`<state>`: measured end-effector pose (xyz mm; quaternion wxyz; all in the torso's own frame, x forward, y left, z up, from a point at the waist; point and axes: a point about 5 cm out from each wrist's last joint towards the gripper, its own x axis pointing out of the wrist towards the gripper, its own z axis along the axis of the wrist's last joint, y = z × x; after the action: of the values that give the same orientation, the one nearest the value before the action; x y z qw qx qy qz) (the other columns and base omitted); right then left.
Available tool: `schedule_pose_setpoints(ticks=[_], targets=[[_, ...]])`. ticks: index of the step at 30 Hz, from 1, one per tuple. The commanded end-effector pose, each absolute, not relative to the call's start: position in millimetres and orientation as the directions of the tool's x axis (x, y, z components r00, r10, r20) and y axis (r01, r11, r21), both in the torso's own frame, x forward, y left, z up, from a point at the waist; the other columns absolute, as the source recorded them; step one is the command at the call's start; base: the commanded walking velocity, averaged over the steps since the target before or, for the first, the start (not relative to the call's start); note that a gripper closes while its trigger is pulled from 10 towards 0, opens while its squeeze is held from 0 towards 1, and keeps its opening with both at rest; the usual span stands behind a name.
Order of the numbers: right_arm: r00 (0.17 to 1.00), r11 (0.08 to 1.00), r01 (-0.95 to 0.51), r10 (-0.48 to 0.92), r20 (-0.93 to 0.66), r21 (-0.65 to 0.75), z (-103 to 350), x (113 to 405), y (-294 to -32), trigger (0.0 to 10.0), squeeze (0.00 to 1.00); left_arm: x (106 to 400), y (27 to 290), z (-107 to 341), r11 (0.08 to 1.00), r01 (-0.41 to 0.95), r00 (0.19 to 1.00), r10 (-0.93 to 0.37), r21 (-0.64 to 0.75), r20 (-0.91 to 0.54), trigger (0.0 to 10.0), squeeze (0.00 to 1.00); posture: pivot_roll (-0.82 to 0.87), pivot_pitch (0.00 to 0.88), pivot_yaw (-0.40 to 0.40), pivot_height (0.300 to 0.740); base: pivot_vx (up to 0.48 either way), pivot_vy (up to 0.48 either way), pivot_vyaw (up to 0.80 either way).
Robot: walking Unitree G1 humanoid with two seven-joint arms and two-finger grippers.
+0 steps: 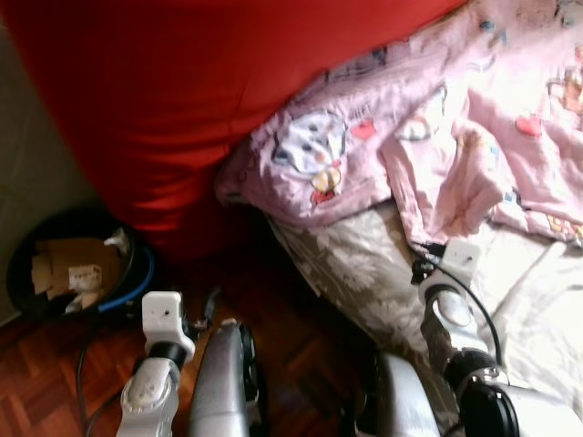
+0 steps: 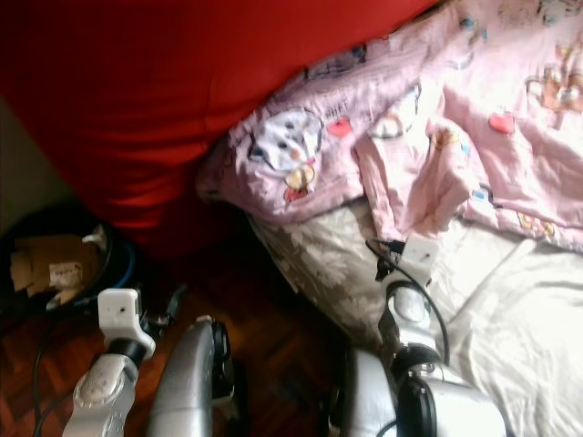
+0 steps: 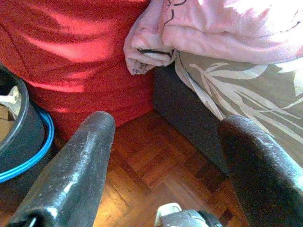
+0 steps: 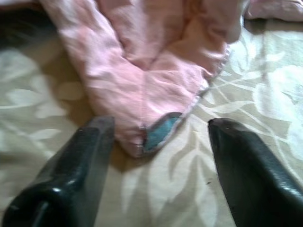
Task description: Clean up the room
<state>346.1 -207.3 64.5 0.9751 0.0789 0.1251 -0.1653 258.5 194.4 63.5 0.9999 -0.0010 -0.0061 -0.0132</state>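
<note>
**Right hand lined up on the blanket corner — take the fold, not the sheet**

Start with what is nearest you: your left hand hangs low over the parquet floor beside the bed, fingers spread wide and holding nothing, with the dark bin of cardboard scraps just off to its side. Leave it there for now.

Your right hand is the one at work. It sits over the leaf-patterned bed sheet, fingers wide apart and empty, and the hanging corner of the pink blanket points straight into the gap between them, its blue-trimmed tip just short of the fingertips. As I judge it, the step is to grasp that corner. Ease forward so the fingers straddle the doubled fold above the trim, and close on the blanket alone; going too low risks pinching the sheet with it.

Beyond, the rest of the blanket lies rumpled across the bed, its far edge against the big red cushion.
</note>
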Motion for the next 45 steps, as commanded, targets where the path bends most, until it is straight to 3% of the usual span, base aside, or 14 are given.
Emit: schedule_pose_setpoints(ticks=[1, 2, 26, 27, 28, 45], targets=[[0.904, 0.932, 0.346, -0.300, -0.303, 0.108, 57, 342, -207, 10.0, 0.51, 252, 194, 61, 1.000, 0.027, 1.000, -0.027, -0.002, -0.014, 10.0, 0.00, 0.21, 0.405, -0.003, 0.585, 0.000, 0.000, 0.00], [0.911, 0.935, 0.334, -0.287, -0.296, 0.120, 59, 343, -206, 10.0, 0.00, 250, 193, 66, 1.000, 0.030, 1.000, -0.030, 0.001, -0.006, 10.0, 0.00, 0.22, 0.419, -0.002, 0.585, 0.000, 0.000, 0.00], [0.926, 0.923, 0.342, -0.299, -0.232, 0.175, 86, 360, -213, 10.0, 0.00, 217, 193, 83, 1.000, 0.004, 0.998, -0.003, 0.005, -0.056, 10.0, 0.00, 0.25, 0.493, -0.004, 0.585, 0.000, 0.000, 0.00], [0.922, 0.922, 0.348, -0.303, -0.239, 0.172, 84, 359, -213, 1.3, 0.00, 215, 192, 83, 1.000, 0.002, 0.998, -0.002, 0.005, -0.060, 10.0, 0.00, 0.25, 0.496, -0.004, 0.585, 0.000, 0.000, 0.00], [0.922, 0.921, 0.349, -0.304, -0.241, 0.174, 84, 359, -214, 0.0, 0.00, 215, 192, 83, 1.000, 0.001, 0.998, -0.001, 0.005, -0.062, 10.0, 0.00, 0.25, 0.499, -0.004, 0.585, 0.000, 0.000, 0.00], [0.917, 0.924, 0.346, -0.296, -0.269, 0.162, 73, 352, -212, 0.0, 0.00, 212, 191, 82, 1.000, -0.009, 0.996, 0.009, 0.000, -0.090, 10.0, 0.00, 0.24, 0.508, -0.006, 0.585, 0.000, 0.000, 0.00]])
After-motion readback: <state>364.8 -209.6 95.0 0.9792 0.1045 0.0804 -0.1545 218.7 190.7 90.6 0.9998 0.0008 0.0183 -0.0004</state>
